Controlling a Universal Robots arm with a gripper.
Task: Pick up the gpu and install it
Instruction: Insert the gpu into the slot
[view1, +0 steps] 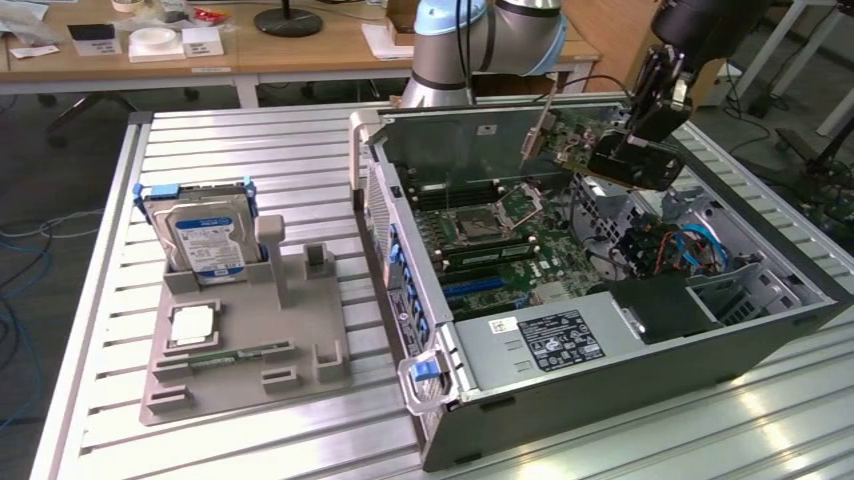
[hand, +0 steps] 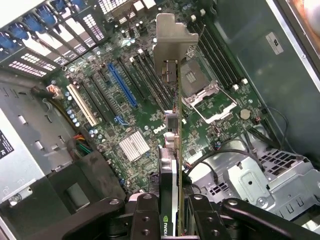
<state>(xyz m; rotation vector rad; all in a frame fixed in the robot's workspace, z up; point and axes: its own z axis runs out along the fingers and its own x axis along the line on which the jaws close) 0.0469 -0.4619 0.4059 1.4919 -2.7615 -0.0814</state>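
Observation:
My gripper (view1: 630, 148) hangs over the far right part of the open computer case (view1: 747, 335), shut on the gpu (view1: 583, 150). The card is held on edge above the motherboard, with its silvery end bracket (view1: 541, 128) pointing toward the case's rear wall. In the wrist view the gpu (hand: 173, 150) is seen edge-on, running out from between my gripper (hand: 172, 202) fingers to the bracket (hand: 172, 35). It hovers clear of the motherboard (hand: 150, 117), above the area between the blue slot (hand: 121, 85) and the CPU socket (hand: 202, 82).
A grey fixture (view1: 314, 345) on the slatted table at the exterior view's left holds a hard drive (view1: 207, 238), a CPU (view1: 194, 325) and a memory stick (view1: 240, 355). Inside the case are a white slot (hand: 82, 105), a heatsink (hand: 134, 146), cables and a drive cage (hand: 250, 180).

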